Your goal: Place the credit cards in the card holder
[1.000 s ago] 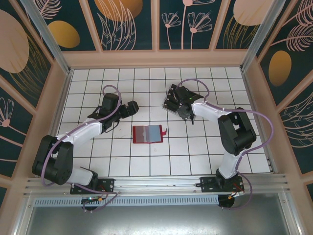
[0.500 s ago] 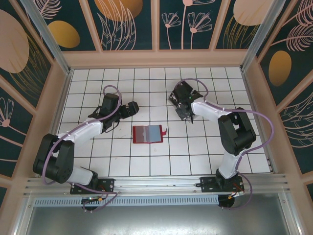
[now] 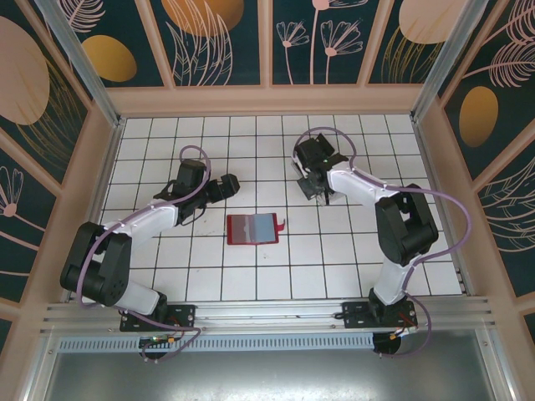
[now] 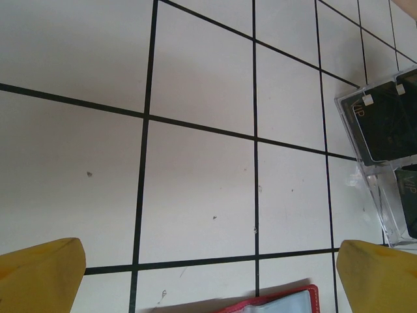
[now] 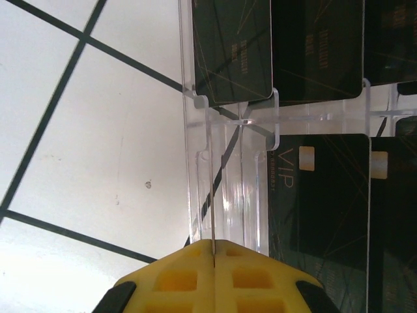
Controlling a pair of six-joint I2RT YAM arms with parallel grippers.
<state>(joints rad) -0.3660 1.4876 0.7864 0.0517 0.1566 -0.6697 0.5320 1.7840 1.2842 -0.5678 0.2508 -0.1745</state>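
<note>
The card holder (image 3: 251, 228) lies open and flat on the table (image 3: 209, 276), nearest the arm bases, with its pale inner pockets facing up. At about 10 o'clock from it hangs the left gripper (image 3: 226, 184), jaws spread wide and empty. In its wrist view the holder's red edge sits at 6 o'clock, between the yellow fingers.

Farther out, at about 1 o'clock from the holder, the right gripper (image 5: 213, 255) is pinched fully closed over the clear rack (image 5: 225, 189). A thin dark line rising from between its pads looks like a card (image 5: 212, 202) seen edge-on. The other credit cards (image 5: 231, 52) sit in the rack's slots.

The step in hand, I judge, is drawing that card out. Lift it straight along the slot so the rack neither drags nor tips. Then carry it toward 7 o'clock and level it to slide into a pocket. The left gripper could pin the holder down meanwhile.
</note>
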